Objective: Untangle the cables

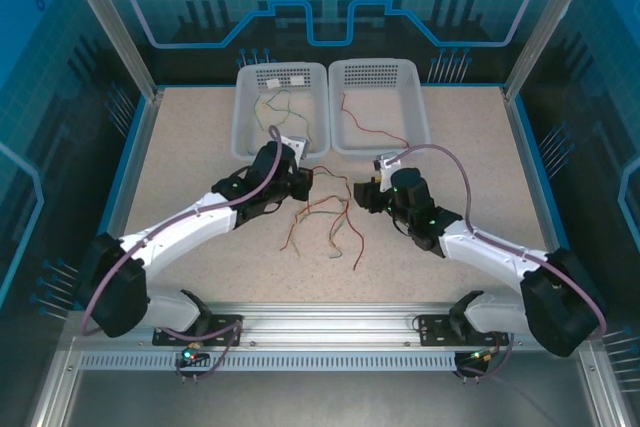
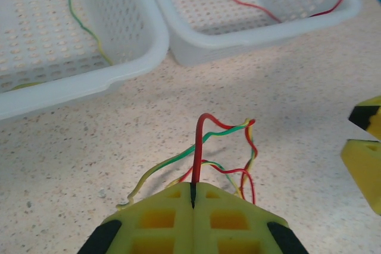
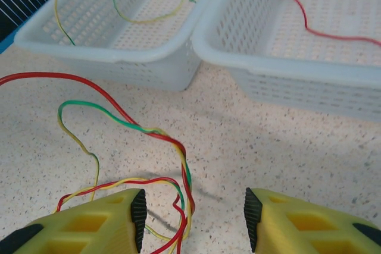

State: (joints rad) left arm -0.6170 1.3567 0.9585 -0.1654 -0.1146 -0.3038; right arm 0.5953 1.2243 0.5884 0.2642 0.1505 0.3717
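Trays (image 1: 240,115) two; left gripper (image 2: 193,193) clamped on one red cable (image 2: 197,147); right gripper (image 3: 195,211) apart.

Tangled cables (image 1: 325,222) mid-table, apparently knotted

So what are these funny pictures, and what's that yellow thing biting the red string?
These are two robot arms bolted to a table. One picture looks down from above; the other two come from little cameras on each wrist. The yellow thing is the left claw, pinched shut on a red cable. The right claw is open. Between them lies a tangle of red, yellow and green cables. Behind, the left basket holds green and yellow cables, and the right basket holds another red cable.
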